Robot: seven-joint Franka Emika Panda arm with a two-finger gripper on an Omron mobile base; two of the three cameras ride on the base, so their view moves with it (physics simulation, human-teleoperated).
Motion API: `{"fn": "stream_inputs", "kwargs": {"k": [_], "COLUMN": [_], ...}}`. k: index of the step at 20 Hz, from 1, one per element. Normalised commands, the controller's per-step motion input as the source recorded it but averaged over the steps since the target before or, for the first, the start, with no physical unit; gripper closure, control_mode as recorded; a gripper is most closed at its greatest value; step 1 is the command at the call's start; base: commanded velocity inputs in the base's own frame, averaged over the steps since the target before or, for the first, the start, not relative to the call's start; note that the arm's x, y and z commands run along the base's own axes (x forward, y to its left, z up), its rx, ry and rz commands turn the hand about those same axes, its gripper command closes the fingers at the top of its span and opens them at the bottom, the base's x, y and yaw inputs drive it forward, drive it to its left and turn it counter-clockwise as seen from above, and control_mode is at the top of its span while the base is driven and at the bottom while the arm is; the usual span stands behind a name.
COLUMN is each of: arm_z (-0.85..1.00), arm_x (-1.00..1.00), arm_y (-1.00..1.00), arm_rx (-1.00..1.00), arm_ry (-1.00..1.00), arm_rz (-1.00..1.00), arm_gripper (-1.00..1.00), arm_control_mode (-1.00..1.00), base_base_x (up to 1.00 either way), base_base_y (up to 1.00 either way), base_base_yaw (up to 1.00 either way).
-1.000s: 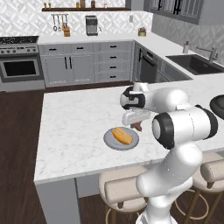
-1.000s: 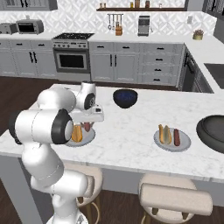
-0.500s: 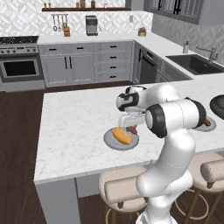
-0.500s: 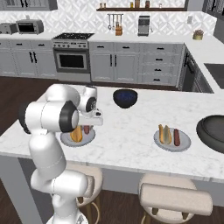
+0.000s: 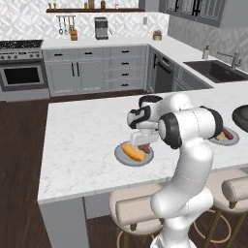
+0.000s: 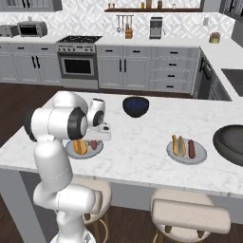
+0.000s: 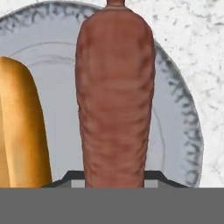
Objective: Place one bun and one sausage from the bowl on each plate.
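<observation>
Gripper (image 5: 141, 140) clamped on sausage (image 7: 114, 96), low over near plate (image 5: 122, 157). Bun (image 5: 132, 151) lies on that plate, at 9 o'clock of the sausage in hand view. Second plate (image 6: 201, 154) carries bun and sausage. Bowl (image 6: 230, 142) at counter's far right.

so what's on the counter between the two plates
Bare marble. In the right base view nothing lies between the near plate, under the pincer, and the far plate; the blue-black bowl sits farther back.
</observation>
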Motion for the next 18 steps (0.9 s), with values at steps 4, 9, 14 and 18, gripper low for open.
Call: {"fn": "stream_inputs", "kwargs": {"k": [4, 9, 14, 18], "arm_z": [-0.14, -0.02, 0.17, 0.41], "arm_x": [0.00, 0.00, 0.00, -0.01], "arm_y": [0.28, 0.00, 0.00, 0.00], "arm_rx": [0.00, 0.00, 0.00, -0.04], "arm_ry": [0.02, 0.00, 0.00, 0.00], "arm_rz": [0.00, 0.00, 0.00, 0.00], "arm_gripper": [1.00, -1.00, -1.00, -1.00], "arm_control_mode": [-1.00, -1.00, -1.00, -1.00], "base_base_x": [0.00, 0.00, 0.00, 0.00], "base_base_y": [0.00, 0.00, 0.00, 0.00], "base_base_yaw": [0.00, 0.00, 0.00, 0.00]}}
